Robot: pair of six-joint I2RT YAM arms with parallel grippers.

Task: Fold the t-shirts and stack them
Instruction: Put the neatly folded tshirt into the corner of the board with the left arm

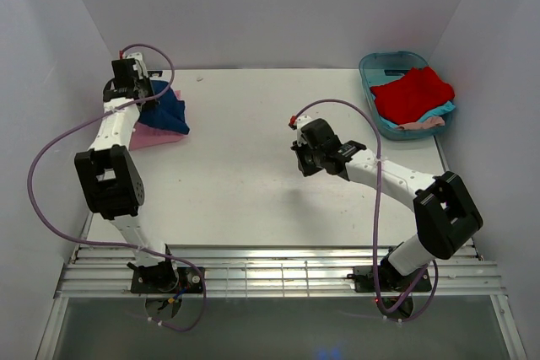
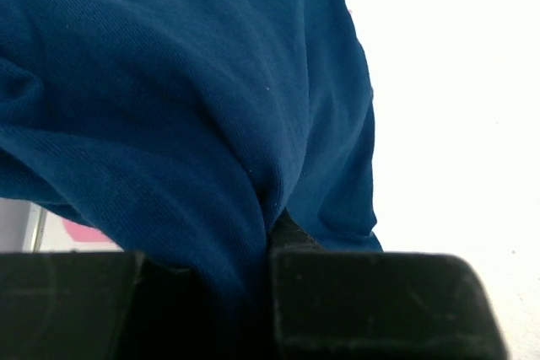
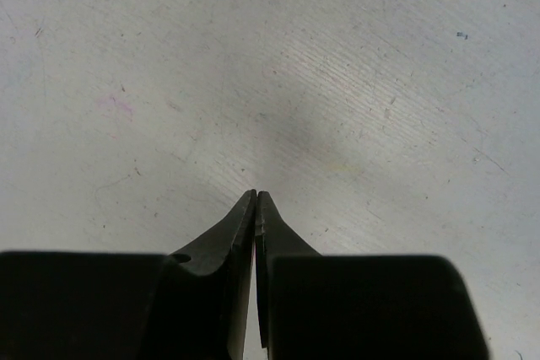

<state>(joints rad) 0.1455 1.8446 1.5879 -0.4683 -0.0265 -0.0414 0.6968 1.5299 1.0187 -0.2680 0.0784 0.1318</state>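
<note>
Closest to the lens in the left wrist view, the left gripper (image 2: 268, 240) fills the bottom edge, its two black fingers pinching a fold of the navy t-shirt (image 2: 169, 107). The blue cloth bunches up from the fingers and covers most of the left and middle of that frame. A sliver of the pink t-shirt (image 2: 80, 230) shows at the lower left.

From the overhead camera, this arm reaches to the upper left of the frame. There the navy t-shirt hangs crumpled from the raised gripper over the pink t-shirt, which lies flat on the white worktop (image 1: 253, 115) and sticks out below and to the left of the blue cloth.

In the right wrist view, the right gripper (image 3: 256, 198) has its fingertips pressed together with nothing between them, over bare, lightly scuffed worktop. Overhead, it is a little right of the frame's centre, well apart from any cloth.

At the upper right of the overhead frame stands a teal tub (image 1: 365, 73). A red t-shirt (image 1: 413, 92) lies loosely piled in it, spilling over its right rim. A light blue t-shirt (image 1: 442, 112) shows underneath at the lower right.
</note>
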